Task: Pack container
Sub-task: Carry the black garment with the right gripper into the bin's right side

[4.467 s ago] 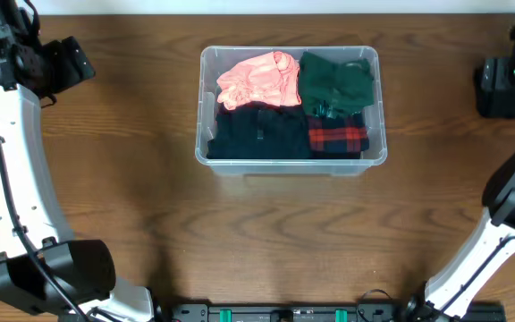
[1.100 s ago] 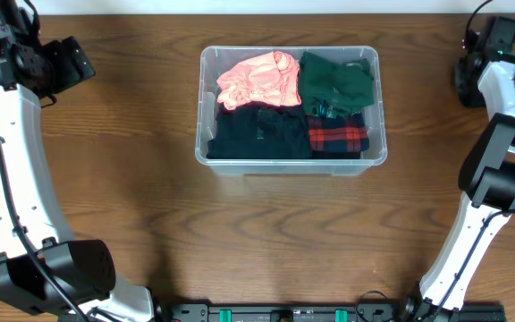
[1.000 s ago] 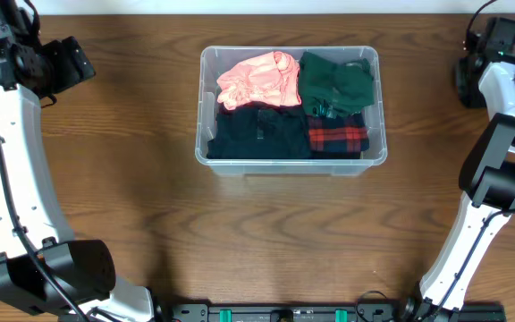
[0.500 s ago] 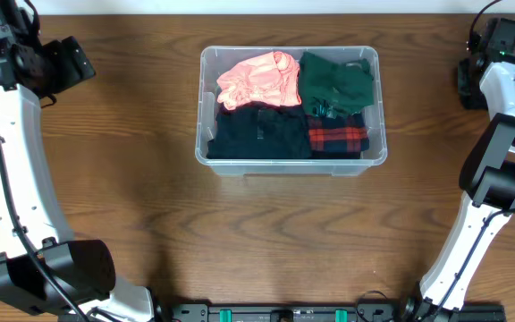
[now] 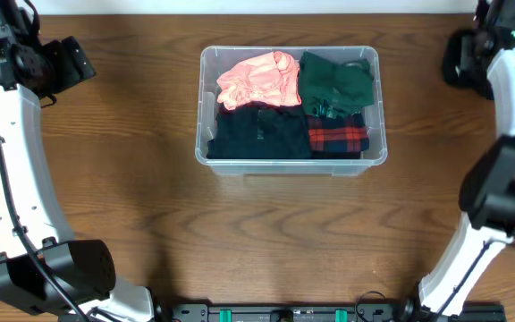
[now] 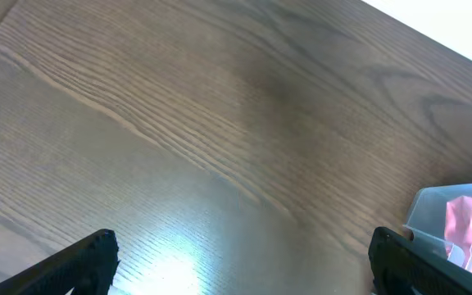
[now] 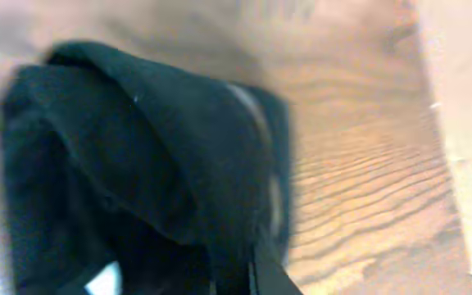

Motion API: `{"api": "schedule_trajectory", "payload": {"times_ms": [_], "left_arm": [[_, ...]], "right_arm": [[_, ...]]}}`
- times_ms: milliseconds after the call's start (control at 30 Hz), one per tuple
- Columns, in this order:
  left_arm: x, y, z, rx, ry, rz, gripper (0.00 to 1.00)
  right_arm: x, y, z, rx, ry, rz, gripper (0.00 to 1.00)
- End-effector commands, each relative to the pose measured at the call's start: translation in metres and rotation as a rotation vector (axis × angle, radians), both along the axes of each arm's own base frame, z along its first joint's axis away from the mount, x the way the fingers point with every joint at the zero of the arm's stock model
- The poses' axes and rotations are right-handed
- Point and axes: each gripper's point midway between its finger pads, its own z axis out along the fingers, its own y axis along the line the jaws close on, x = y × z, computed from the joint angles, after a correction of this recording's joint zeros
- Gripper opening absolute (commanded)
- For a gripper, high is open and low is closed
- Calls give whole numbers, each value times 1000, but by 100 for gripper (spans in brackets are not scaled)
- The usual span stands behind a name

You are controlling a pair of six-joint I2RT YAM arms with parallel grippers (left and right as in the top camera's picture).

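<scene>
The clear container [image 5: 204, 61] stands at the table's middle and holds a pink garment [image 5: 259, 79], a green one [image 5: 333, 80], a dark navy one [image 5: 259, 132] and a red plaid one [image 5: 337, 138]. At the far right back, my right gripper [image 5: 475, 45] is shut on a black garment [image 5: 460, 61], which fills the right wrist view [image 7: 138, 164] around the closed gripper [image 7: 252, 274]. My left gripper [image 5: 75, 61] hovers open at the far left; in its wrist view the gripper [image 6: 248, 266] has nothing in it, and a container corner [image 6: 457, 215] shows at the right.
The brown wooden table [image 5: 266, 233] runs to a pale back edge [image 6: 465, 33]. Both white arms rise from bases at the front corners, the left arm [image 5: 7, 179] and the right arm [image 5: 499, 206].
My right gripper has shut on the black garment and carried it up and slightly left. The left arm and the container's contents have not moved.
</scene>
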Motion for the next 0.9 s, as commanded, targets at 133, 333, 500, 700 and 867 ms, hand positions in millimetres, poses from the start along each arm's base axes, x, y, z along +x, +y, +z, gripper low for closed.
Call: {"api": "schedule_trajectory", "payload": {"times_ms": [133, 333, 500, 700, 867], "left_arm": [[-1, 3, 0, 7, 5, 7, 98], [-1, 3, 0, 7, 5, 7, 98], [-1, 3, 0, 7, 5, 7, 98], [-1, 3, 0, 7, 5, 7, 98], [-1, 3, 0, 7, 5, 7, 98]], "right_arm": [[-25, 56, 117, 193, -239, 40, 1], [-57, 115, 150, 332, -246, 112, 1], [-81, 181, 148, 365, -148, 219, 1], [-100, 240, 136, 251, -52, 282, 1], [-114, 274, 135, 162, -27, 324, 1]]}}
